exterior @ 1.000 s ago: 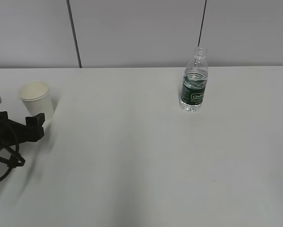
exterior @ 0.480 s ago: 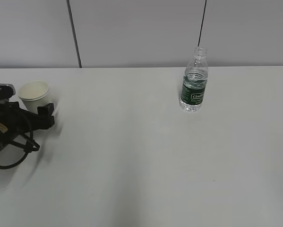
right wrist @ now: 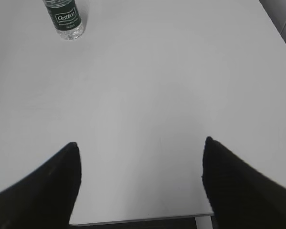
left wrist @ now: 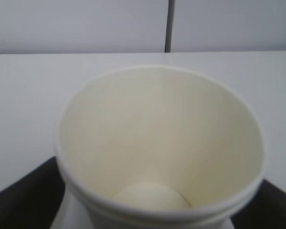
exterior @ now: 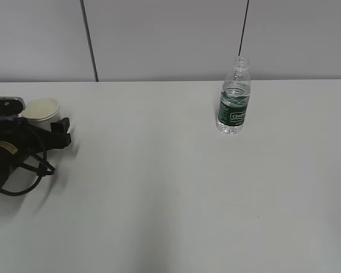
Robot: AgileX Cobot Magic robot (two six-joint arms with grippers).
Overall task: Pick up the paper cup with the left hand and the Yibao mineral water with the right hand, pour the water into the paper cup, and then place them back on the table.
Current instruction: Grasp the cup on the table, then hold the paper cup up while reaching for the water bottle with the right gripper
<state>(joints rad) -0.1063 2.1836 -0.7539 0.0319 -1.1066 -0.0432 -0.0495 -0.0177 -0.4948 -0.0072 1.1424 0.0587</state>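
Note:
The paper cup stands on the white table at the far left, its lower part hidden by my left gripper. In the left wrist view the empty cup fills the frame, and the left gripper has a black finger on each side of the cup. The jaws look open around it. The Yibao mineral water stands upright, uncapped, at the back right; it also shows in the right wrist view. My right gripper is open and empty, far from the bottle and out of the exterior view.
A grey panelled wall runs behind the table. The table's near edge shows just below the right gripper's fingers. The left arm's cables loop above the table at the far left.
My left gripper has moved forward and right, so its fingers now flank the cup. The cup and the bottle have stayed in place.

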